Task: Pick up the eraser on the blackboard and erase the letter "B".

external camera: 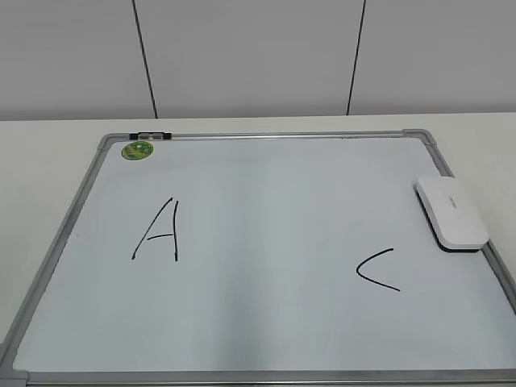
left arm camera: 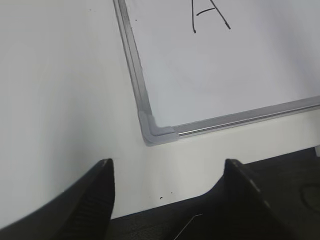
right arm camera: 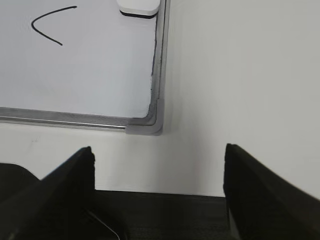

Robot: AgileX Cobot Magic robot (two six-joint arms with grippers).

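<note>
Eraser (external camera: 451,214) lies at the right edge of the blackboard (external camera: 266,169), its long axis running from upper left to lower right in the exterior view; no letter "B" shows between the A (external camera: 159,231) and the C (external camera: 377,270). Right end effector (right arm camera: 159,192), jaws spread and empty, sits nearer, with the eraser at the top of its frame. Left end effector (left arm camera: 167,192), also spread, sees only the A and a corner above the tabletop (left arm camera: 60,85). Neither arm appears in the exterior view.

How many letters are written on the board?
2. The letter A is on the left side of the blackboard, and the letter C is on the right, below the eraser. No B shows.
</note>
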